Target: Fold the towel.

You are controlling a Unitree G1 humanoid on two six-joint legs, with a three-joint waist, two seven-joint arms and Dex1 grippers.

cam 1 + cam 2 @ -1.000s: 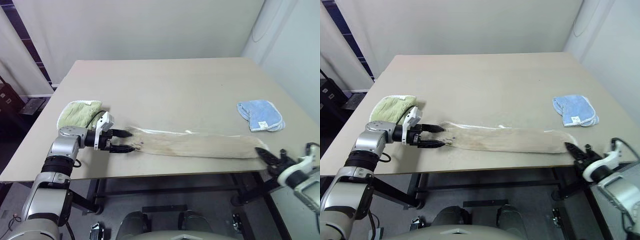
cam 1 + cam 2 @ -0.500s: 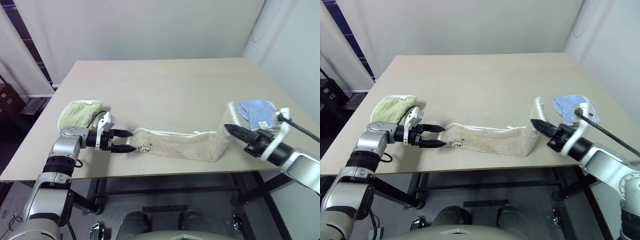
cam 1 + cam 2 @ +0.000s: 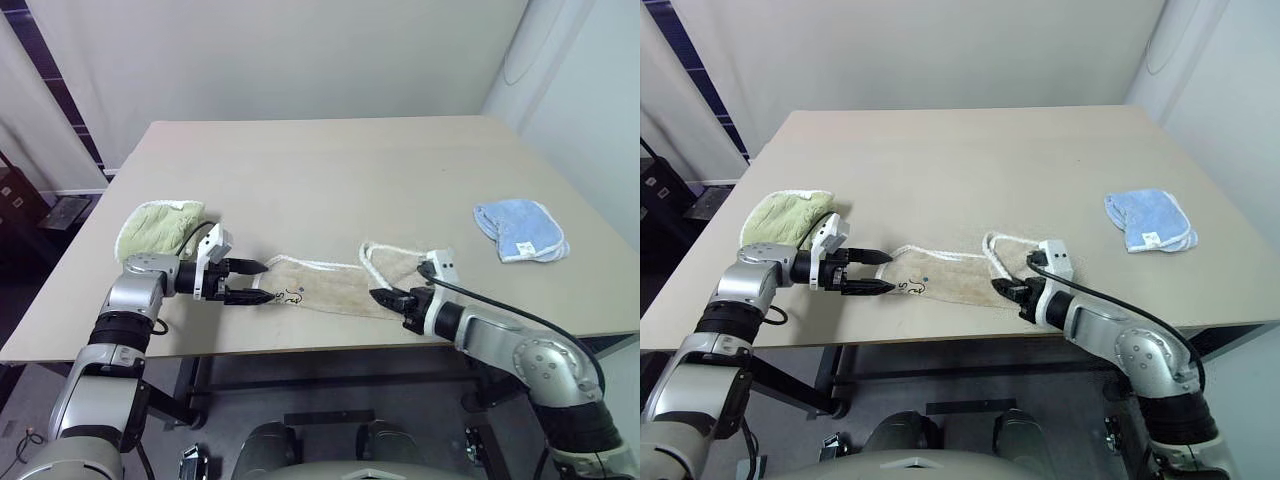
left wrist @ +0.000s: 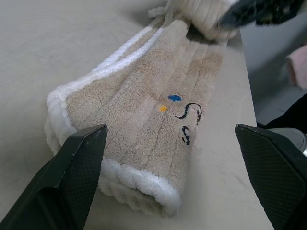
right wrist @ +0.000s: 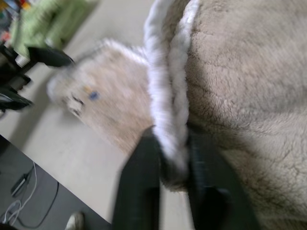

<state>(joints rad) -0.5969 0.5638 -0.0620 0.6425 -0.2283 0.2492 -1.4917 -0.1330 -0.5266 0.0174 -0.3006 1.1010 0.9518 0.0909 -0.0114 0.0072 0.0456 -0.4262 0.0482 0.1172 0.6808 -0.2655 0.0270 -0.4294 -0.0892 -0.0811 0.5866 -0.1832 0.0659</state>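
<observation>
Beige terry, the towel (image 3: 330, 285) lies as a long strip along the near edge of the table (image 3: 330, 170), its white corded trim running down the far side and a small dark logo near the left end. The right end is lifted and curled back over the middle of the strip, pinched in my right gripper (image 3: 388, 299); in the right wrist view both black fingers (image 5: 139, 191) sit on either side of the white-trimmed edge, narrowly parted around the cloth.

My left gripper (image 3: 258, 282) rests at the towel's left end with its fingers spread wide, one on each side of that end, and the left wrist view shows the logo and the trim lying between them without being squeezed.

Just behind my left arm a light green bundled towel (image 3: 158, 226) sits on the table. A light blue folded towel (image 3: 520, 230) lies well apart, toward the right side. Nothing lies on the tabletop between the two grippers apart from the towel itself.
</observation>
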